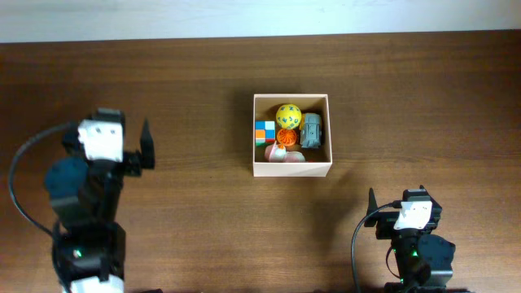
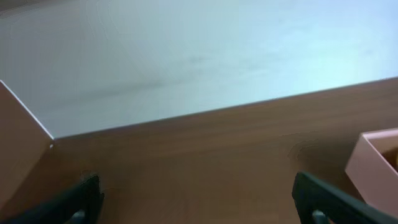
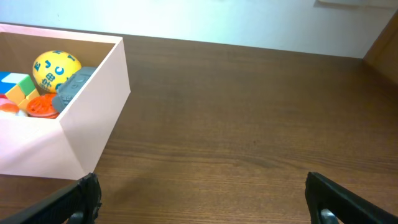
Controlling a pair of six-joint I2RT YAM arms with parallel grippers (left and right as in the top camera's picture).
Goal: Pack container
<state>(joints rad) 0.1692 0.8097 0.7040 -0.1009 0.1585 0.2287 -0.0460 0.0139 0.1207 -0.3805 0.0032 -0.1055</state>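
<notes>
The container (image 1: 292, 169) is a square white-walled box in the middle of the table. Inside it lie a yellow ball (image 1: 288, 115), a grey toy car (image 1: 312, 130), an orange toy (image 1: 286, 138), a multicoloured cube (image 1: 264, 131) and a pink-and-white toy (image 1: 281, 153). The right wrist view shows the container's wall (image 3: 68, 140) at left with the ball (image 3: 56, 70) and car (image 3: 73, 88) inside. A corner of the container (image 2: 376, 165) shows at the right edge of the left wrist view. My left gripper (image 2: 199, 202) is open and empty, left of the container. My right gripper (image 3: 202, 202) is open and empty, in front of it.
The brown wooden table (image 1: 195, 106) ends at a pale wall along the far edge (image 1: 260, 16). My left arm (image 1: 89, 195) stands at the left, my right arm (image 1: 411, 236) at the front right.
</notes>
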